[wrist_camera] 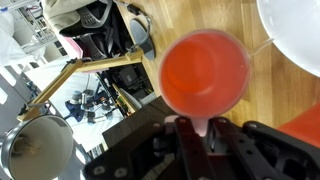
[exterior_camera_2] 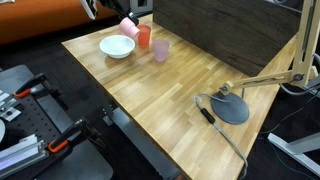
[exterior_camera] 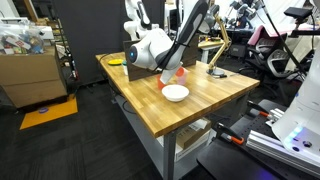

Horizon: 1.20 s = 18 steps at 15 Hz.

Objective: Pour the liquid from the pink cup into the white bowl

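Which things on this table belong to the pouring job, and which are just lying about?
In the job: pink cup, gripped by the tool; white bowl.
Lying about: orange cup; purple cup; desk lamp.

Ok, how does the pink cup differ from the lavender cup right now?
The pink cup is held tilted in the tool, off the table; the lavender cup stands upright and free on the table. The pink cup hangs beside the white bowl; the lavender cup sits farther off, beyond the red-orange cup. Both are small tumblers of similar size.
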Each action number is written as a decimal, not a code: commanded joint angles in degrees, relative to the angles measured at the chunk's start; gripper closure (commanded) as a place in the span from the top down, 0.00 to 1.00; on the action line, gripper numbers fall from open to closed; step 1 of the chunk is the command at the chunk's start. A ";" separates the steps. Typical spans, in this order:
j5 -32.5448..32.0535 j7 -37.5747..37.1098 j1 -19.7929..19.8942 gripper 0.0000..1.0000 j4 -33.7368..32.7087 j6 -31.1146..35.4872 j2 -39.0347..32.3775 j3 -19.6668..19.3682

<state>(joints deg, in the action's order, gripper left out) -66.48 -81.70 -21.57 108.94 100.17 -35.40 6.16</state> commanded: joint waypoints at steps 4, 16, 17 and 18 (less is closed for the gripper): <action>-4.11 0.53 0.11 0.04 -0.40 -3.17 -0.46 0.87; -6.73 0.56 0.39 0.04 -0.36 -4.53 -0.54 1.65; -6.77 0.59 0.39 0.04 -0.36 -4.57 -0.54 1.67; -6.78 0.60 0.39 0.04 -0.36 -4.59 -0.54 1.69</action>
<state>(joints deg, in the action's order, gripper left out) -71.54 -81.71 -21.57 108.94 97.87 -35.43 6.97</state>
